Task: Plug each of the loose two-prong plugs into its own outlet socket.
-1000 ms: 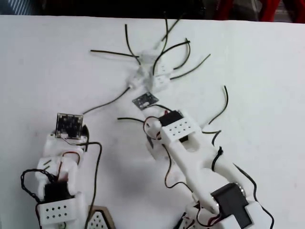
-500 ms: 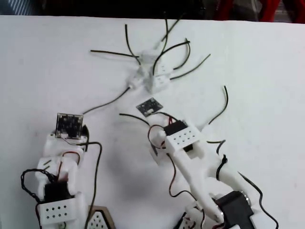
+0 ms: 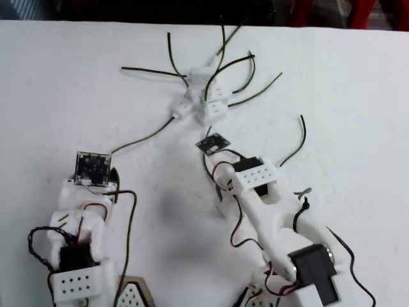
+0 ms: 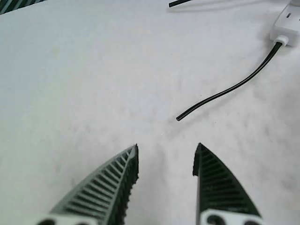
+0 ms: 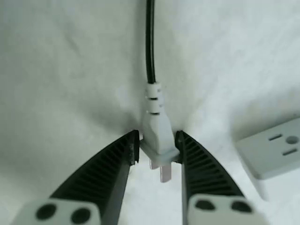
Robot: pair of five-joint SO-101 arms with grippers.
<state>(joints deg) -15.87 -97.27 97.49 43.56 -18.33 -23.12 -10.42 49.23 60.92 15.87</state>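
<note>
My right gripper (image 5: pixel 157 143) is shut on a white two-prong plug (image 5: pixel 158 136), prongs pointing back toward the wrist, its black cord (image 5: pixel 150 37) running away over the table. A white outlet socket (image 5: pixel 274 152) lies just beside that gripper. In the high view the right arm (image 3: pixel 255 179) sits mid-table, just below a cluster of white outlets and plugs (image 3: pixel 206 102) with black cords. My left gripper (image 4: pixel 166 152) hangs open over bare table, nothing between its fingers. A loose cord end (image 4: pixel 180 117) lies ahead of it, leading to a white outlet socket.
The left arm (image 3: pixel 86 211) rests at the table's near left. Black cords (image 3: pixel 294 150) fan out from the cluster and trail to the right of the right arm. The white table (image 3: pixel 77 83) stretches bare at far left and far right.
The right arm has swung to the right, dragging the held plug's cord with it. The left arm has stayed still.
</note>
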